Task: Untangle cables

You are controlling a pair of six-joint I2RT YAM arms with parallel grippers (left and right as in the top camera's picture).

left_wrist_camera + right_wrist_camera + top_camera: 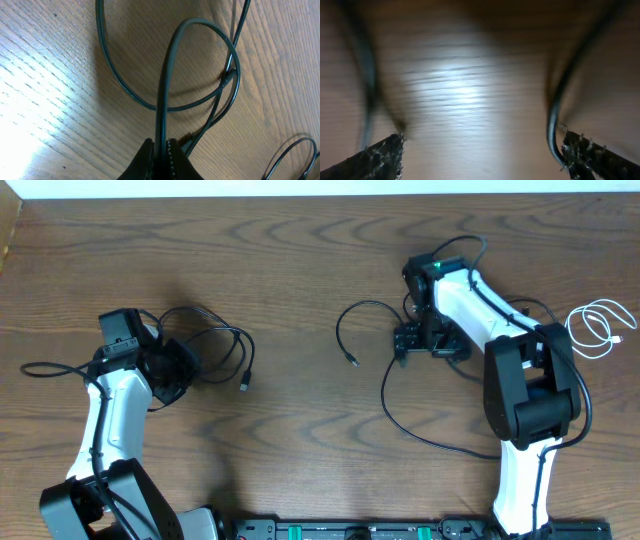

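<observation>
**Desk:** While the left end effector (160, 154) pinches a black cable (166, 75) between fully closed fingers, where do the other cords lie?

**Photographer:** That black cable loops over itself on the left of the wooden worktop (300, 240), its small plug (245, 384) pointing toward the front edge. A second black cable (384, 395) sweeps across the centre right in several curves. A white cable (598, 330) sits coiled at the far right, well apart from both.

**Desk:** And the right end effector?

**Photographer:** The right end effector (482, 142) hangs low over the second black cable, spread wide and holding nothing. Its wrist view is blurred, but the cord runs just inside one finger (585, 150), unclamped.

**Desk:** How will these cords handle?

**Photographer:** By the look of them they are light, thin and limp. They should slide easily on the wood and drag a whole loop along when pulled, so a snagged crossing (227, 77) could tighten rather than open. The plugs appear to be the only stiff parts.

**Desk:** Where to take hold?

**Photographer:** Likely on the cord itself, a short way from where the strands overlap, or just behind a plug, lifting one strand clear of the one beneath. The grip must close completely, since a cord this thin could slip through any gap.
</observation>
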